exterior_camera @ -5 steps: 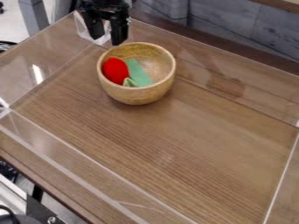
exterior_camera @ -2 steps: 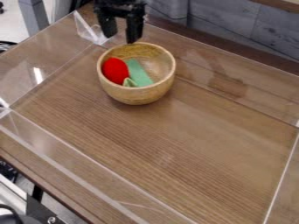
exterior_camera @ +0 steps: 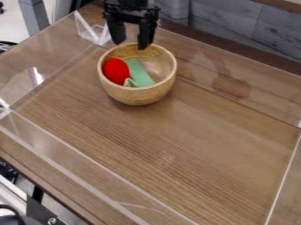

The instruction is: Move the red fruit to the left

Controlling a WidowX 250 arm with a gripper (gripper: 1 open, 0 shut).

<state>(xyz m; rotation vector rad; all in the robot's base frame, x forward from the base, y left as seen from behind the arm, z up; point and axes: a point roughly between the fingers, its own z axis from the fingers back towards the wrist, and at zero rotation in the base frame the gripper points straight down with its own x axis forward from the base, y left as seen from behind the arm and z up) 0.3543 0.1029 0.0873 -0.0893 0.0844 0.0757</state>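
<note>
The red fruit is a small red ball lying in the left half of a wooden bowl, next to a flat light-green block. The bowl stands on the wooden table toward the back left. My black gripper hangs just behind the bowl's far rim, above it, with its two fingers spread apart and nothing between them. It touches neither the bowl nor the fruit.
Low clear acrylic walls fence the wooden tabletop on all sides. A grey plank wall stands behind. The table's front left edge drops off to dark equipment below.
The gripper has moved to the right along the back of the table, from behind the bowl's left side to behind its middle. It stayed open. Bowl and fruit did not move.
</note>
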